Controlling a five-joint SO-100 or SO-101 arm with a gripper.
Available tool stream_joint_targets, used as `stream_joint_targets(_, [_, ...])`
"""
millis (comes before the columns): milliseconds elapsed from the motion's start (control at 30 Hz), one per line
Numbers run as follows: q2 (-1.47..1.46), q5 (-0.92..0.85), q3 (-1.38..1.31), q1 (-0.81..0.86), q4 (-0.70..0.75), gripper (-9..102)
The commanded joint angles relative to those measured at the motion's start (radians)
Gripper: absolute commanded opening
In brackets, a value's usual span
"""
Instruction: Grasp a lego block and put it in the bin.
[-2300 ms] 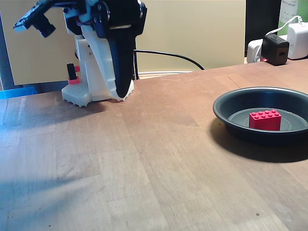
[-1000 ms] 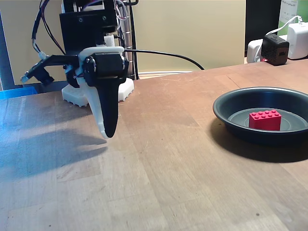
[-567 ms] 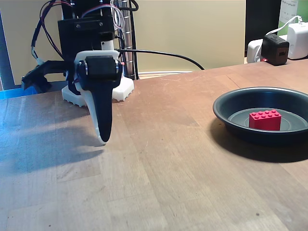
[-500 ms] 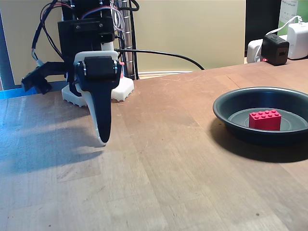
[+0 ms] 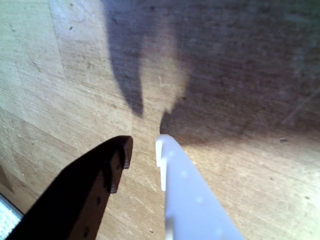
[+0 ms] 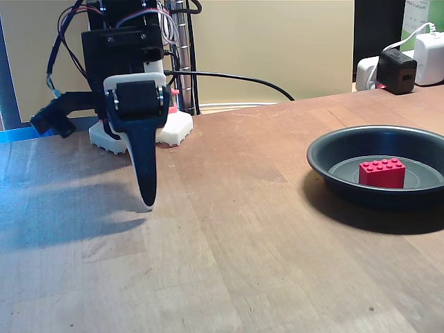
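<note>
You've got a scuffed brown wooden table with a cream wall panel behind it, plus chargers plugged in at the back right of the fixed view. The lego block sits flat, studs up, in the middle of the bin, long axis running roughly left-right across that view, one long side facing the camera. Your gripper hangs tip-down over bare wood well left of the bin, holding nothing. In the wrist view its fingers show just a narrow gap.
</note>
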Motion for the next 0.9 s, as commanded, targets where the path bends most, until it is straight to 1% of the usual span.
stream_joint_targets(0, [0.006,-0.005,0.035,0.006,-0.038,0])
stream_joint_targets(500, [0.008,0.002,0.069,-0.044,-0.043,0])
stream_joint_targets(867, [0.006,0.006,0.077,-0.043,-0.049,0])
